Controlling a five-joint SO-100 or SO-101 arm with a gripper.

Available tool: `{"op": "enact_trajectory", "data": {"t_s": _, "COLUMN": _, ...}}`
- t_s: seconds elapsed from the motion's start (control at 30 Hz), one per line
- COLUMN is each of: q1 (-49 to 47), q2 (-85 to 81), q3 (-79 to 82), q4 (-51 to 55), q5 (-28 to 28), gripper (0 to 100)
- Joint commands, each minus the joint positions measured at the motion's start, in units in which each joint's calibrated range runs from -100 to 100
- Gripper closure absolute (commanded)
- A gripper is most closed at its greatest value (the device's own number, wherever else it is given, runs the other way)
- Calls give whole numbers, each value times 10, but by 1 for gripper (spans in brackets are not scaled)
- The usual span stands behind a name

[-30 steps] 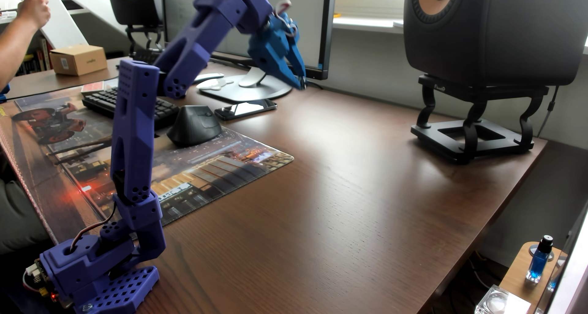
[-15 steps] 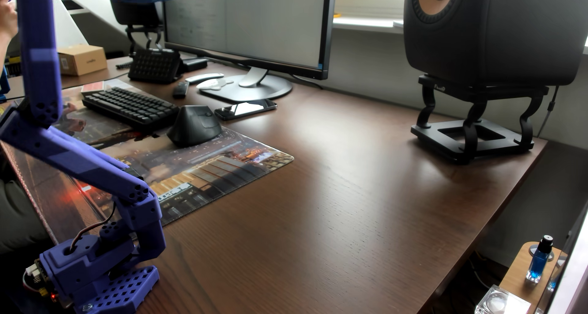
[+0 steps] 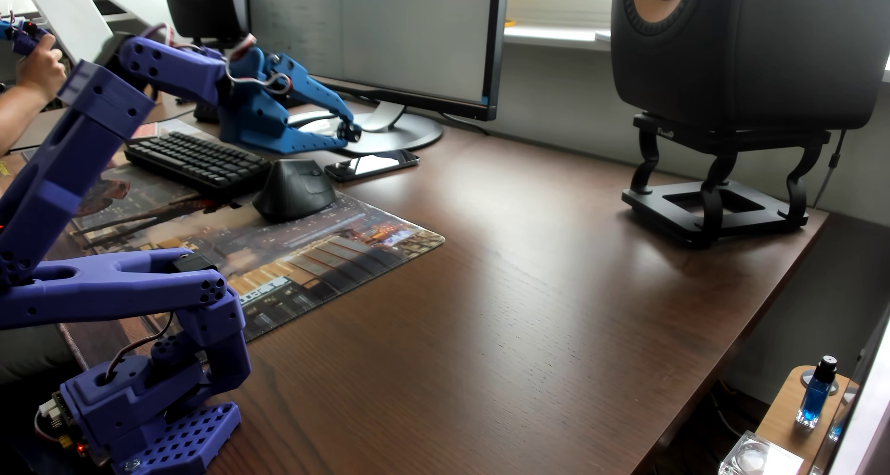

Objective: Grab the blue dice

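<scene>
Blue dice (image 3: 349,132) pips too small

The desk (image 3: 505,311) across the centre of the frame looks like dark brown wood with visible grain and a soft sheen, while the desk mat (image 3: 308,258) at left centre has a smooth printed surface with a stitched edge. The arm (image 3: 91,133) on the left and its gripper (image 3: 347,129) look like matt, finely ribbed printed plastic. The phone (image 3: 371,163) has a glossy glass face, and the bottle (image 3: 816,398) at lower right is clear glass.
</scene>
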Motion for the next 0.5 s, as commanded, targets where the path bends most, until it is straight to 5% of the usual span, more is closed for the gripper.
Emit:
{"op": "enact_trajectory", "data": {"t_s": 0.0, "q1": -3, "q2": -10, "q3": 106, "q4": -125, "q5": -10, "gripper": 98}}
{"op": "enact_trajectory", "data": {"t_s": 0.47, "q1": -22, "q2": -10, "q3": 216, "q4": -198, "q5": -10, "gripper": 98}}
